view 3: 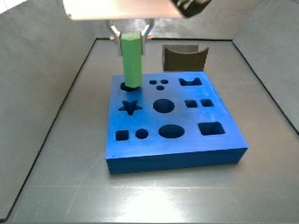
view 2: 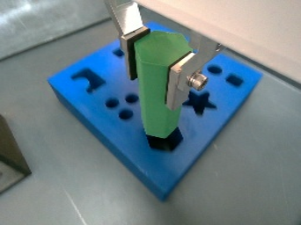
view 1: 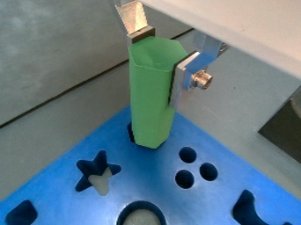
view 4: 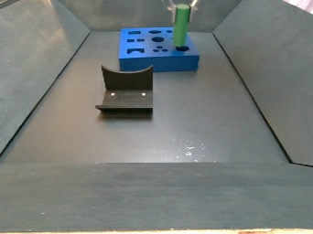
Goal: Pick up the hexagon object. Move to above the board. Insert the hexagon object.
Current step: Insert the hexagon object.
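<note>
The hexagon object (view 1: 150, 97) is a light green rod held upright, and my gripper (view 1: 163, 57) is shut on its upper part. One pad presses each opposite side, as both wrist views show: gripper (view 2: 156, 63), hexagon object (view 2: 161, 101). The rod's lower end hovers just above a dark hexagonal hole at a corner of the blue board (view 2: 112, 123). In both side views the hexagon object (view 3: 133, 61) (view 4: 181, 27) hangs from the gripper above the board. The star, circle and square holes in the board are empty.
The dark fixture (view 3: 184, 57) (view 4: 126, 91) stands on the grey floor a short way from the board. Sloped grey walls (view 3: 52, 105) enclose the floor on both sides.
</note>
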Robot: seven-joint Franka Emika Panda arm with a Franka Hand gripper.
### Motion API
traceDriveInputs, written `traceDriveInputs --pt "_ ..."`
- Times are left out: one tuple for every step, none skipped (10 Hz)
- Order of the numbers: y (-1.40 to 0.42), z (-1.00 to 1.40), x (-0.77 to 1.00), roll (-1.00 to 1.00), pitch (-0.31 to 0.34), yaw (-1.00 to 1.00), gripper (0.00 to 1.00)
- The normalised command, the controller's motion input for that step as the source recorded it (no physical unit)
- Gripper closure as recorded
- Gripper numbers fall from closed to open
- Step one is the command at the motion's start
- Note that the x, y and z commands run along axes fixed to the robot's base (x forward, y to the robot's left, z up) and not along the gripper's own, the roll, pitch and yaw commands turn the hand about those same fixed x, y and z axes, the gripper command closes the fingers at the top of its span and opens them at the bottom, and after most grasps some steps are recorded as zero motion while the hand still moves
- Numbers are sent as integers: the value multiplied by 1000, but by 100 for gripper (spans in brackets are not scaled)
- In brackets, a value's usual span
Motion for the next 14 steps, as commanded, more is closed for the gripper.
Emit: traceDriveInputs --pt "0 0 0 6 0 0 100" --pt "80 -160 -149 249 37 0 100" --pt "117 -340 -217 257 0 0 100" --pt "0 0 0 0 3 -9 100" --pt "0 -37 0 17 0 0 100" --pt "-74 -206 0 63 0 0 100" --pt "-14 -129 0 40 0 -51 100" --pt "0 0 0 0 0 -26 100" --pt "0 0 0 9 0 -23 100" --pt "-11 -97 0 69 0 -71 100" --pt "-109 -126 0 120 3 -203 100" --pt "-100 -74 0 146 29 -194 100" --pt "-20 0 0 77 20 -149 100" --pt "0 -51 -6 77 0 0 100"
